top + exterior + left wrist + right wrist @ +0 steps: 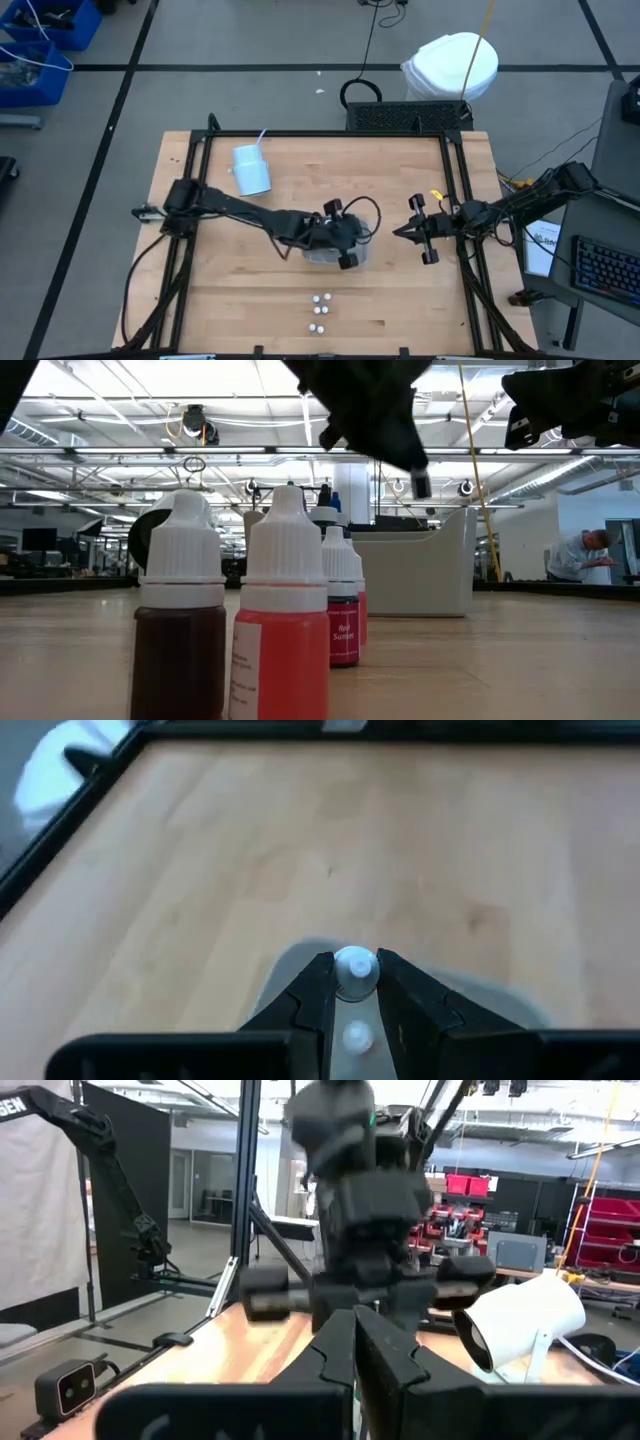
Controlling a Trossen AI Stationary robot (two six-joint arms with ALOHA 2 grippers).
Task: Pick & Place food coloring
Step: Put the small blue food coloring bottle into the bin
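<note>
My left gripper (355, 982) is shut on a tiny white-capped food coloring bottle (355, 968). It hovers over the clear plastic tray (318, 258) in the middle of the table, also seen as the left gripper (347, 250). Several more food coloring bottles (320, 312) stand upright near the front edge. In the low view they fill the foreground: a brown bottle (180, 630), an orange-red bottle (285, 640) and a red bottle (343, 620). My right gripper (412, 231) waits shut above the table's right side. My left gripper pinches the bottle by its white cap (356, 960) between its two fingertips. The fingers slant downward, coming from the table's left. The bottle is off the table, above the tray; the fingers hide most of its body.
A white lamp-like thing stands at the far left of the table. A black frame (330, 133) runs around the table's edges. Bare wood lies between the tray and the standing bottles. A person (585, 555) is far off in the room behind.
</note>
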